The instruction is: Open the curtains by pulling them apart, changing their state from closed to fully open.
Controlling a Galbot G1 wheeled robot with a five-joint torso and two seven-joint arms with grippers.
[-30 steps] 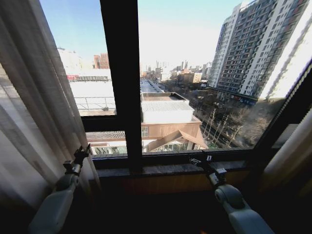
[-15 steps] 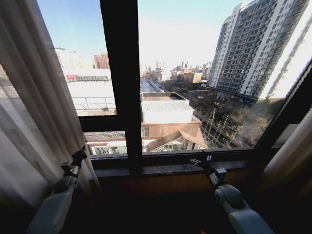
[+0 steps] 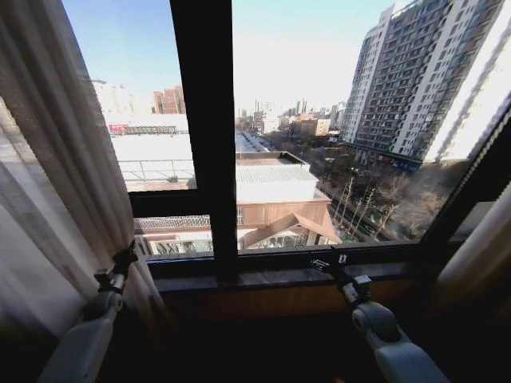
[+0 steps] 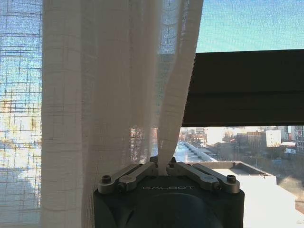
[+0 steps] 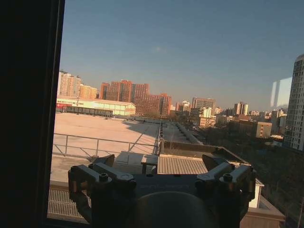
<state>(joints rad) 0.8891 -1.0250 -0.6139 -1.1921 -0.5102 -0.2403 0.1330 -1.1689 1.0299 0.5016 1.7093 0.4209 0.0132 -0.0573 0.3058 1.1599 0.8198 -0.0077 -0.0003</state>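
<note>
Curtains (image 3: 56,167): 2 panels | left gripper (image 4: 161,164): fingers clenched on the left one's edge | right gripper (image 5: 159,164): fingers spread, empty

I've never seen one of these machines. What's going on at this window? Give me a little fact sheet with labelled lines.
Setting: window overlooking city rooftops and towers
Left curtain: sheer cream panel, gathered at the left side of the window
Left claw: shut on the left curtain's edge, low beside the sill
Right claw: open, holding nothing, just above the window sill
Right curtain: bunched at the far right
Glass: mostly uncovered
</note>
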